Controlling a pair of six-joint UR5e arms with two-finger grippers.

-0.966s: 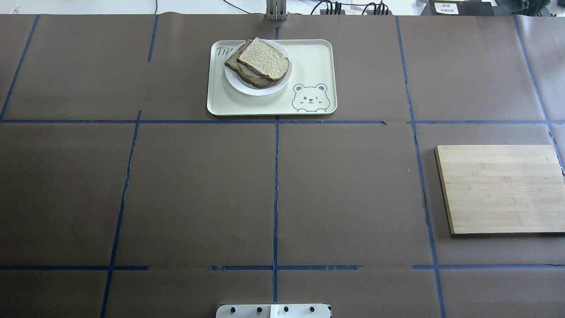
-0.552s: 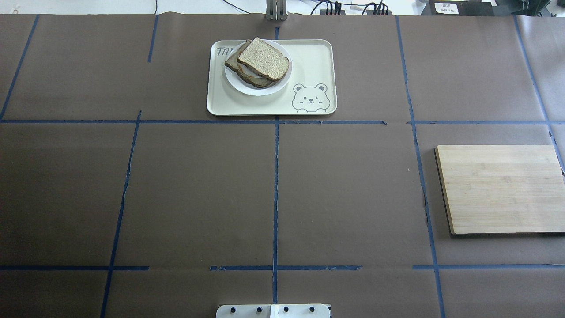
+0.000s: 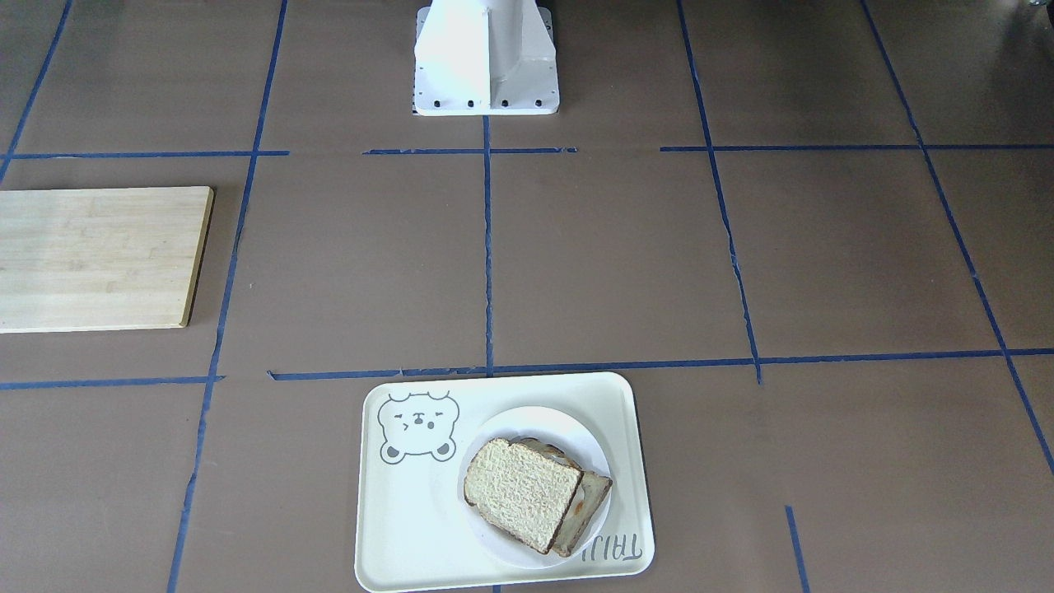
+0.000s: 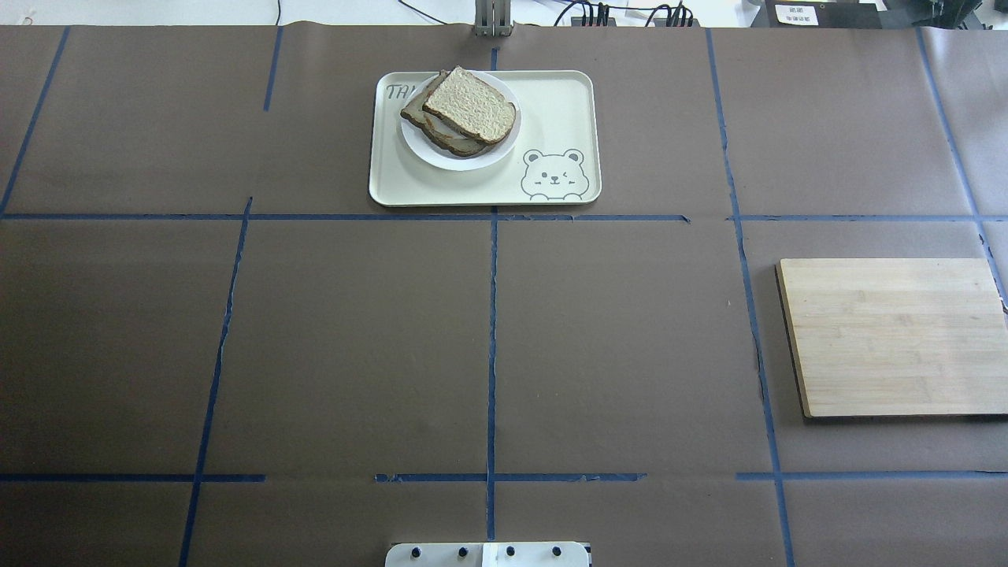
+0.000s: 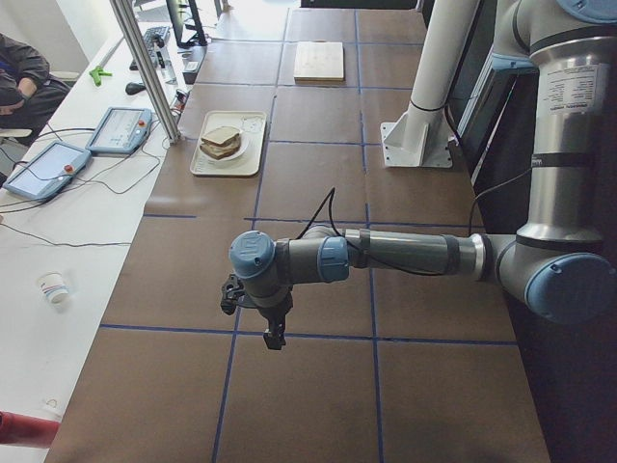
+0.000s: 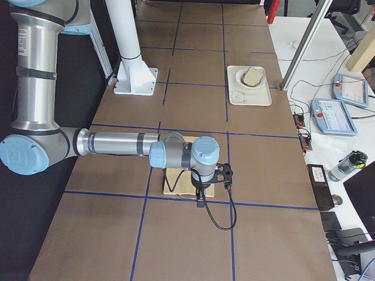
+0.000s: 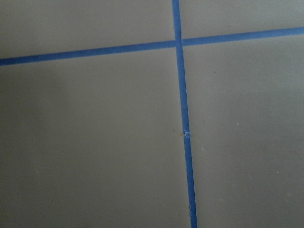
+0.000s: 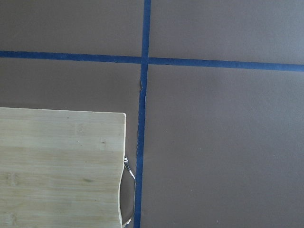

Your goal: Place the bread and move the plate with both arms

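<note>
Overhead and side views, the left arm moving, the right arm still. The bread [image 4: 470, 105] lies topmost on a stack, overlapping a darker slice [image 4: 445, 142] on the plate [image 4: 461, 163]. The plate rests inside the tray [image 4: 563, 102], at the lettered end away from the bear drawing. Judged from this layout, the slice is already placed and the plate sits where both arms could reach it from either side.

The left gripper [image 5: 273, 333] hangs over bare table [image 4: 630, 339], well apart from the tray on the robot's left. The right gripper [image 6: 200, 199] hangs above a corner of the cutting board [image 4: 894, 335], well apart from the tray on the robot's right. Whether either is parted or closed cannot be told, since only the side views show them.

Compared with the earlier overhead frames, bread, plate, tray and board occupy the same positions; no arm has entered that view.
</note>
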